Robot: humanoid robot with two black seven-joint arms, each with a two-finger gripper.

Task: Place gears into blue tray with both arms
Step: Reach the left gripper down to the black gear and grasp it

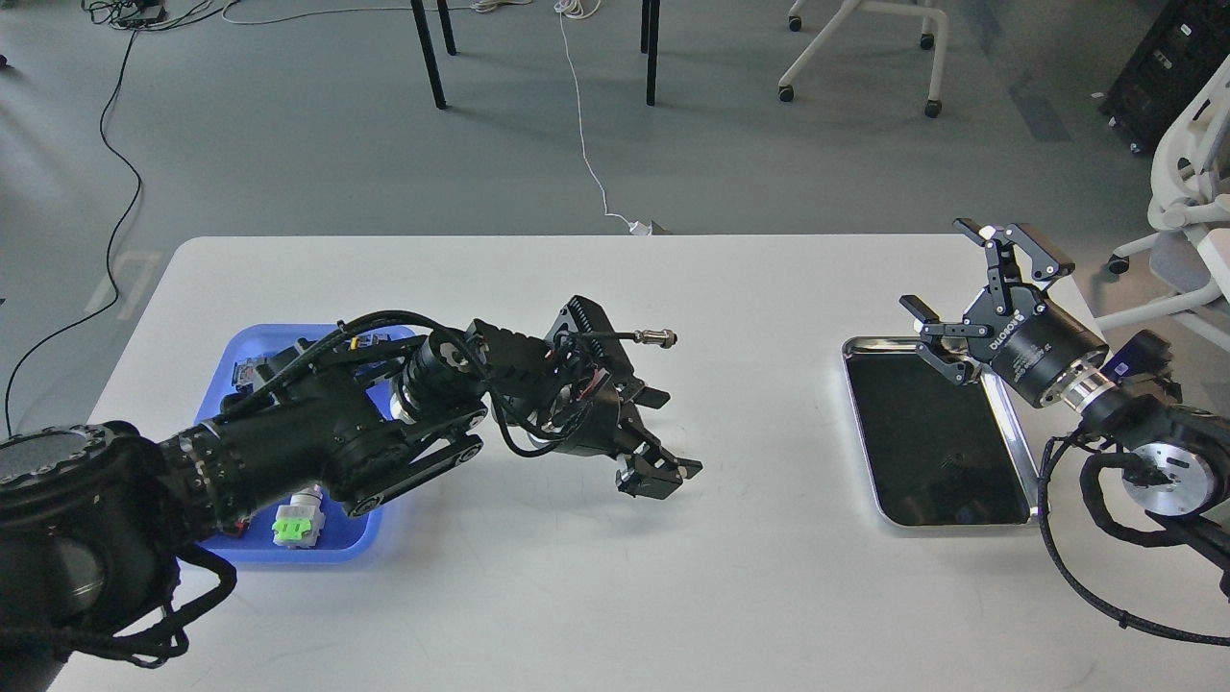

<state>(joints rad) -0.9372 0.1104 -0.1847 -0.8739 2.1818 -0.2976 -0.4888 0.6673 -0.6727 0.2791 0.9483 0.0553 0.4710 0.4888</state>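
- The blue tray lies at the near-left part of the white table, and most of it is hidden under the left arm.
- No gears can be made out anywhere in the view; whatever small things lie in the tray's covered part stay out of sight.
- At the tray's near edge sits a push-button switch with a bright green block on a pale body, and a bit of red shows just left of it beneath the arm.
- Near the tray's far-left corner some dark little parts peek out (too small and shadowed to name).
- The left arm reaches from the near-left corner across the tray toward the middle of the table.
- The left gripper hangs just right of the tray, pointing down at bare tabletop; its fingers stand wide apart with nothing between them.
- Well apart on the right lies a metal tray with a shiny rim and a dark floor.
- The right gripper is held above that tray's far-right corner, its jaws spread wide and holding nothing.
- The right arm comes in from the right edge, trailing a black cable.
- Beyond the table are grey floor, a white cord and chair legs.
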